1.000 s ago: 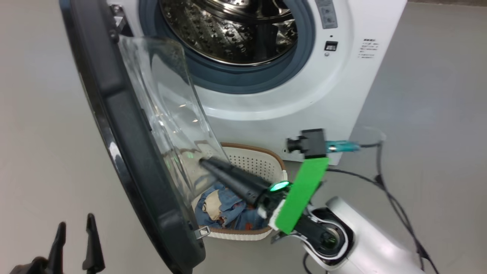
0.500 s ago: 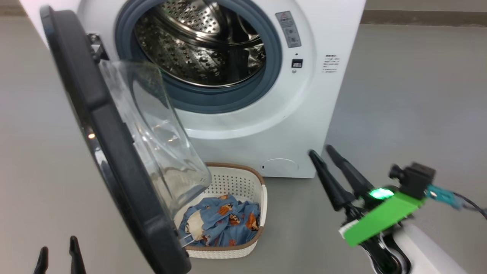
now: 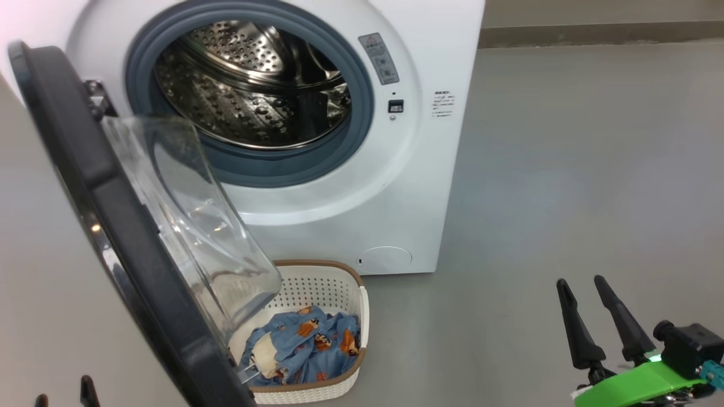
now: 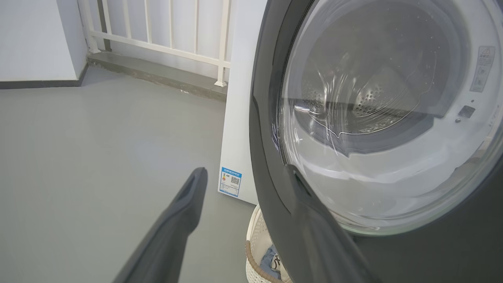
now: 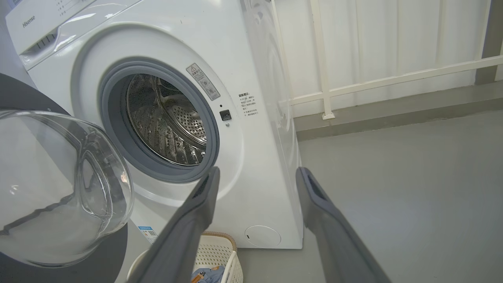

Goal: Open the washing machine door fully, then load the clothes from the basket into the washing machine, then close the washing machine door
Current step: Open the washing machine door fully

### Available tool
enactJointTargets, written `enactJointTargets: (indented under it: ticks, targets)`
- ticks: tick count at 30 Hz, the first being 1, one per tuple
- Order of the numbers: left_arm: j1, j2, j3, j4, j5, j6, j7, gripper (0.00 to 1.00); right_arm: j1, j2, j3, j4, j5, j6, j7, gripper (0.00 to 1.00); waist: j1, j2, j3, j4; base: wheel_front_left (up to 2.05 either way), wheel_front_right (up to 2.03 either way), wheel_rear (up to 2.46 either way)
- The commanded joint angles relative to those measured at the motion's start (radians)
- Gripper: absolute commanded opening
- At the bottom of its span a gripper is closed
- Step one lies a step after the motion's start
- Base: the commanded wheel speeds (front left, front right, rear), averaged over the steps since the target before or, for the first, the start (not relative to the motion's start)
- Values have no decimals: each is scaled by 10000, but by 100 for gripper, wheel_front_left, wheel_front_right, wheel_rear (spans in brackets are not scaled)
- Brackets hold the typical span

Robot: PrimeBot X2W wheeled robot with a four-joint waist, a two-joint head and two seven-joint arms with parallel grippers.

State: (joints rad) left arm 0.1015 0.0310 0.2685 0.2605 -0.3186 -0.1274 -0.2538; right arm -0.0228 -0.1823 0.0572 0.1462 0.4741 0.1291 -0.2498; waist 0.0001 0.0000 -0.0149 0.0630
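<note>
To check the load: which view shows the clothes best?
The head view: the clothes lie plainly in the basket. The left wrist view shows a sliver beside the door; the right wrist view, a scrap at its bottom edge.

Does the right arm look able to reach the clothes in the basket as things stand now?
Probably yes. The right pincer is open and holds nothing, and nothing stands between it and the basket. The washing machine door overhangs the basket's left part, but the clothes lie uncovered toward the right.
</note>
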Motion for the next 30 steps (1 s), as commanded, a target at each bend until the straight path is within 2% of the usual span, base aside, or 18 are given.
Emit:
enactJointTargets:
  ticks: [1,15,22,30]
  targets:
    - [-92,193,386,-233,66,-21,-80,100,2,-83,30,-329,-537,16,-119,100,-1,0,-74,-162,0,0,0]
    - [108,193,248,-230,172,-29,-80,100,553,32,-853,-417,-2917,16,-120,100,-1,0,-278,-122,0,0,0]
    - [168,193,222,-221,172,-30,-80,100,732,250,-1248,-157,-3305,16,-120,100,-1,0,-312,-60,0,0,0]
    - [182,193,241,-249,205,-31,-80,100,771,338,-1204,290,-3416,16,-120,100,-1,0,-291,-15,0,0,0]
